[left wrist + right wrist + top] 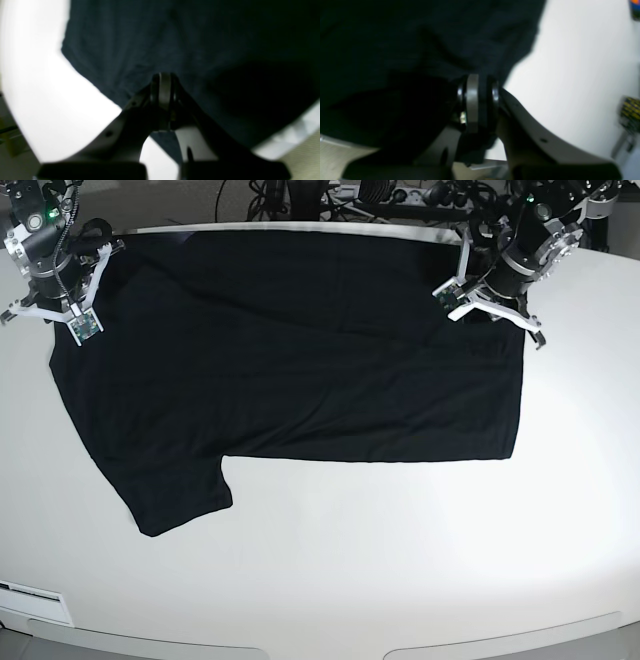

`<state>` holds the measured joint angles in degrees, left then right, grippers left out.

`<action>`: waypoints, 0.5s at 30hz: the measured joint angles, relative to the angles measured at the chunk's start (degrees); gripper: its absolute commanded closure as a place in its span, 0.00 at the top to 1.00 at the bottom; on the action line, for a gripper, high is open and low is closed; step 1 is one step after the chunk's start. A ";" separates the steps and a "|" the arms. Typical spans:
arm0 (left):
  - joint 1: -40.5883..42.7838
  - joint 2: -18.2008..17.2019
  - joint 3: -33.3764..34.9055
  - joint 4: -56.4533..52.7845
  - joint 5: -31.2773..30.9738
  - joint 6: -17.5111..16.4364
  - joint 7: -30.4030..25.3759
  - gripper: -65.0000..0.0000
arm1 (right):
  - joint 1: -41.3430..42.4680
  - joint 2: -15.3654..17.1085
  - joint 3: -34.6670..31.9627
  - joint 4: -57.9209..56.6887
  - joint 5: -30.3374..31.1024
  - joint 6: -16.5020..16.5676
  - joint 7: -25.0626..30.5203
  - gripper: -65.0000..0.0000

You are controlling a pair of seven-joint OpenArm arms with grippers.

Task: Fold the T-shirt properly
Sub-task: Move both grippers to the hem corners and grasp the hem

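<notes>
**Both grippers empty above T-shirt**

Left wrist view: the left gripper has its jaws pressed together, holding nothing above the dark fabric of the T-shirt on the white table.

Right wrist view: the right gripper is nearly shut, likewise empty above the T-shirt.

Base view: the T-shirt lies spread across the table, plain side up, one sleeve toward the near edge. The left gripper and right gripper sit at its far corners.
</notes>
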<state>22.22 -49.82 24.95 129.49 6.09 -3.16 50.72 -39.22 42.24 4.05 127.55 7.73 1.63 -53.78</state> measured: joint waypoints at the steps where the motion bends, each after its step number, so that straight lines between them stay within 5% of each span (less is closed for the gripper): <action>1: 0.02 0.00 0.00 0.02 1.09 0.76 0.09 0.00 | 0.00 0.00 0.00 0.00 -0.70 -0.87 0.28 0.15; 6: 0.15 0.02 -2.51 0.00 7.65 10.27 -5.20 0.00 | 0.00 -0.02 0.00 0.07 -1.31 -1.68 0.85 0.15; 8: -0.11 0.22 -7.89 -0.70 -0.11 11.47 -8.85 0.00 | 0.00 0.00 0.00 0.07 -1.31 -1.66 1.42 0.14; 15: -11.08 7.87 -31.30 -20.24 -24.46 6.67 -12.22 0.00 | -0.04 0.11 -0.04 0.07 -1.31 -0.81 3.17 0.14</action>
<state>11.14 -41.95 -6.35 109.25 -18.37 3.51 38.50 -39.27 42.35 4.01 127.61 6.42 0.82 -50.61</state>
